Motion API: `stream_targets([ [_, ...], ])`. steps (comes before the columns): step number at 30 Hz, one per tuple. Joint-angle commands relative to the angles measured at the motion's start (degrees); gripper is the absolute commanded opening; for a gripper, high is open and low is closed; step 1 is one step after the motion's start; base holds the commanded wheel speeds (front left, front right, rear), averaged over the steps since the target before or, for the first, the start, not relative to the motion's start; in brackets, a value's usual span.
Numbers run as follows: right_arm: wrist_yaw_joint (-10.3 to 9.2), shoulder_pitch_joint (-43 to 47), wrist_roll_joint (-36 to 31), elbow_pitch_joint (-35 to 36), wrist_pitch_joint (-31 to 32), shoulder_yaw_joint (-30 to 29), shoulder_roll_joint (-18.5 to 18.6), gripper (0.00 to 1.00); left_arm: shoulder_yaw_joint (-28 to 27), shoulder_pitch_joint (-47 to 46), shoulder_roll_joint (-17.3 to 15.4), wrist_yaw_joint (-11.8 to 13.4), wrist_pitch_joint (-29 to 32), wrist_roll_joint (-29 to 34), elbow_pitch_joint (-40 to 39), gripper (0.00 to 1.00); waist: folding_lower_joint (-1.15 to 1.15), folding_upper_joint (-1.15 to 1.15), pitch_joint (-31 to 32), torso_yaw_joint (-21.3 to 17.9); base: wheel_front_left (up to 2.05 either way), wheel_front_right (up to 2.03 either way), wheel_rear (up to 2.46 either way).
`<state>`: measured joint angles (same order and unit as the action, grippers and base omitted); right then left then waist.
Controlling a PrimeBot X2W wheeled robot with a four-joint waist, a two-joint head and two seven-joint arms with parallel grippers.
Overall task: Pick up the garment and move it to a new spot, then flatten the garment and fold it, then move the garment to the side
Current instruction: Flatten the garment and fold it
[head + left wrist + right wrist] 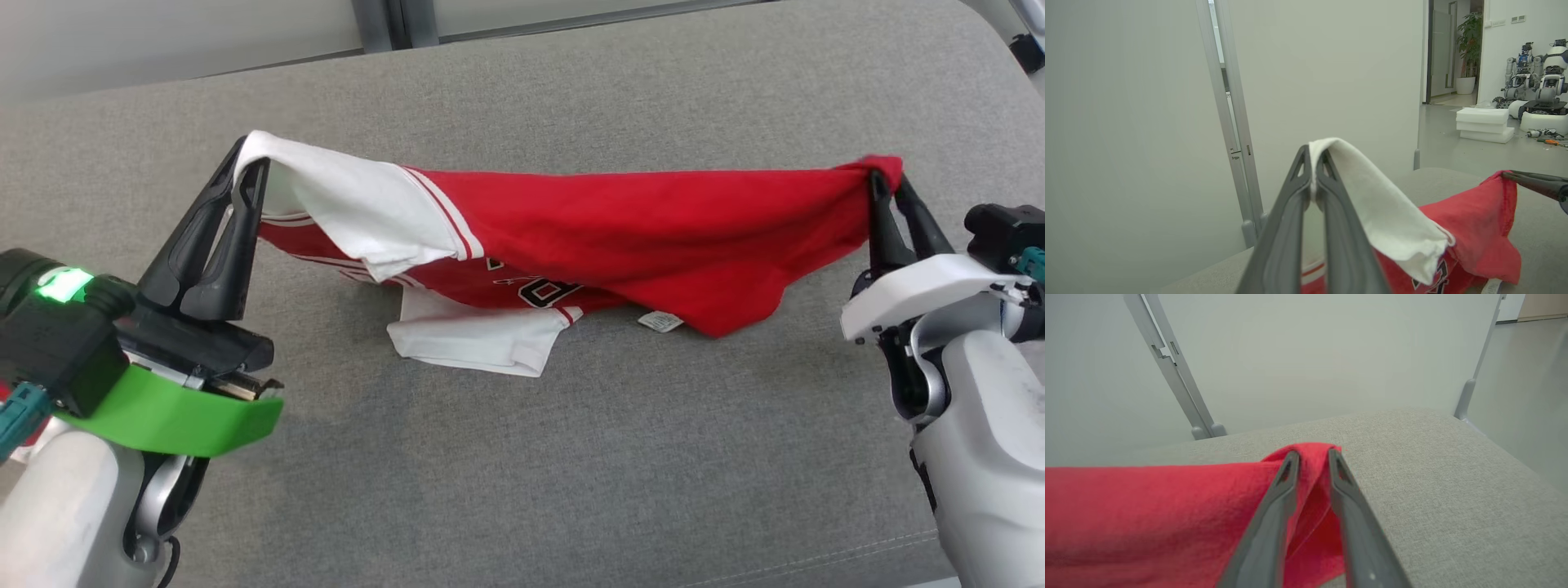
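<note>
While the garment [653,220] hangs stretched between your two arms above the middle of the grey upholstered surface [571,457], watch the right end first. The left jaws are clenched tight on a white corner at the left. The right jaws stand a little parted, with the red corner draped over and between their tips at the right, and I judge that hold weak. If that corner slips, the cloth would likely drop, swing left and bunch up, and you would have to hunt for the edge before flattening. Pulling the arms wider could drag the left pinch loose too. The garment is a red jersey with white, red-striped sleeves, dark lettering [543,290] half hidden in a fold, and a small white label [660,321]. Its middle sags, and one white sleeve [473,339] lies crumpled on the surface at the near side.
</note>
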<state>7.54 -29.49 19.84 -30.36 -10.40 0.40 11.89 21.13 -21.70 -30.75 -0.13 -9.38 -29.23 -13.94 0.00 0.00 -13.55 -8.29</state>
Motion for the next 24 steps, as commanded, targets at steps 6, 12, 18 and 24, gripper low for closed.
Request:
stream_targets([
  [6, -0.1, -1.6, -3.6, -4.6, -4.6, 0.0, -1.6, 1.0, 0.5, -1.2, 1.5, -1.0, -3.5, 1.3, 5.4, 0.0, 0.0, 0.0, -2.0, 0.3, 0.0, 0.0, 0.0],
  [12, -0.1, 6.2, -1.5, -2.0, -4.8, 6.3, -2.4, 1.0, -1.0, -1.7, 2.2, -1.3, -5.2, 1.8, 7.4, 0.0, 0.0, 0.0, -3.1, 0.6, 0.0, 0.0, 0.0],
  [18, -0.1, 12.0, 2.8, 0.7, -4.8, 14.8, -3.5, 1.0, -2.2, -1.3, 2.3, -2.0, -5.7, 2.5, 8.3, 0.0, 0.0, 0.0, -4.1, 0.3, 0.0, 0.0, 0.0],
  [24, -0.09, 11.3, 3.6, -1.8, -4.8, 16.7, -5.0, 1.0, -2.0, -2.1, 2.7, -2.8, -5.9, 3.2, 9.3, 0.0, 0.0, 0.0, -4.0, 0.4, 0.0, 0.0, 0.0],
])
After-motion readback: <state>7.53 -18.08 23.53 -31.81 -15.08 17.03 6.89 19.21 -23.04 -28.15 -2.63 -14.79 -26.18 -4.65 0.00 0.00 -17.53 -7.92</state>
